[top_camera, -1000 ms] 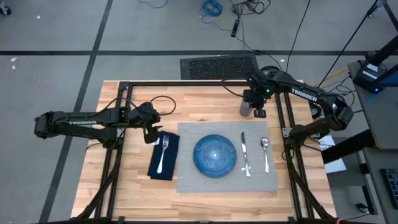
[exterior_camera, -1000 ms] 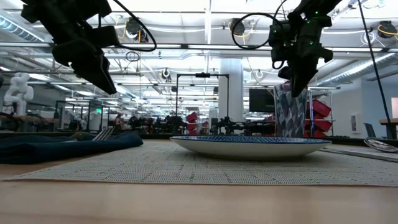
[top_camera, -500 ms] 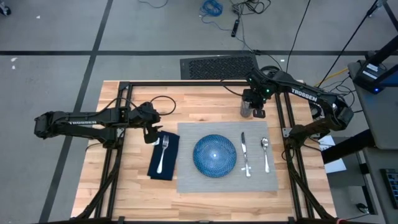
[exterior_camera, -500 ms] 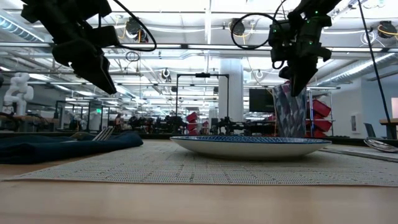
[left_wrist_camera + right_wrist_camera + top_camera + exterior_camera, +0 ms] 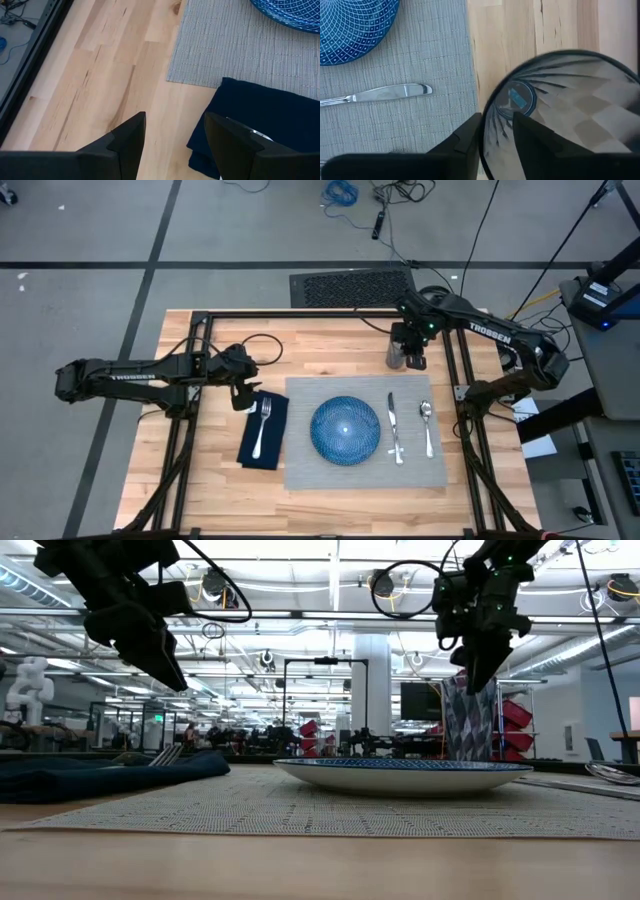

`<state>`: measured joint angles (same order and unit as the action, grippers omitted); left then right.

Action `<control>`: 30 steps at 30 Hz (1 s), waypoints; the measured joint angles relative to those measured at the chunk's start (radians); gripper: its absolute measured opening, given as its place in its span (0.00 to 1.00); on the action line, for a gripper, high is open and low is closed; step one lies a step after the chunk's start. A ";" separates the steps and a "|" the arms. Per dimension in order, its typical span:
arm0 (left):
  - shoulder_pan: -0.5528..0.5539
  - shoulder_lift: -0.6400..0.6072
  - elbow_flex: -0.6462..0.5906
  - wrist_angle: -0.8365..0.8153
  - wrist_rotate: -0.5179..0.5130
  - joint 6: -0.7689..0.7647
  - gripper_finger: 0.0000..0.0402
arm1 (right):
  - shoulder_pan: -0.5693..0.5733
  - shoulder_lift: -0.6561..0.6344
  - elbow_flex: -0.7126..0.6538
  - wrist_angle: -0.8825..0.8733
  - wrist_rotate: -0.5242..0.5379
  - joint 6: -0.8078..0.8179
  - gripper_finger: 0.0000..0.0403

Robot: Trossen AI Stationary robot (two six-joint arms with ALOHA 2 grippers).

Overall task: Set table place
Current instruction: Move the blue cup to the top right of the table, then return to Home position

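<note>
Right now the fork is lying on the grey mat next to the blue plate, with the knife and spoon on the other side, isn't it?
Not quite. The fork lies on the navy napkin, beside the grey mat, not on it. The high view shows this. The knife and spoon do lie on the other side of the plate.

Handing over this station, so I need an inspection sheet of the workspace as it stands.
Surface: wooden table, bare around the setting.
Job's things: grey placemat holds blue plate, knife, spoon; fork on navy napkin; glass upright beyond the placemat.
Clutter: nothing seen.
Grippers: left gripper open above the napkin; right gripper at the glass rim, one finger inside.
Cables: loops on both arms.
Surroundings: floor vent.
</note>
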<state>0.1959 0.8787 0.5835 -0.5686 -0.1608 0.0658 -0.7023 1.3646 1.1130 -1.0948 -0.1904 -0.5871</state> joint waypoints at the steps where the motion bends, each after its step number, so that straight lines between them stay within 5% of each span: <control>1: 0.000 0.000 0.000 0.000 0.000 0.000 0.47 | 0.003 -0.004 0.000 -0.001 0.000 0.001 0.24; 16: 0.000 0.000 0.000 0.000 0.000 0.000 0.47 | 0.068 -0.117 0.003 -0.001 0.085 0.027 0.36; 30: 0.000 0.000 0.000 0.001 0.000 0.000 0.47 | 0.070 -0.274 0.174 -0.016 0.086 0.079 0.36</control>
<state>0.1962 0.8787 0.5835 -0.5674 -0.1608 0.0654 -0.6327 1.0908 1.2868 -1.1104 -0.1047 -0.5078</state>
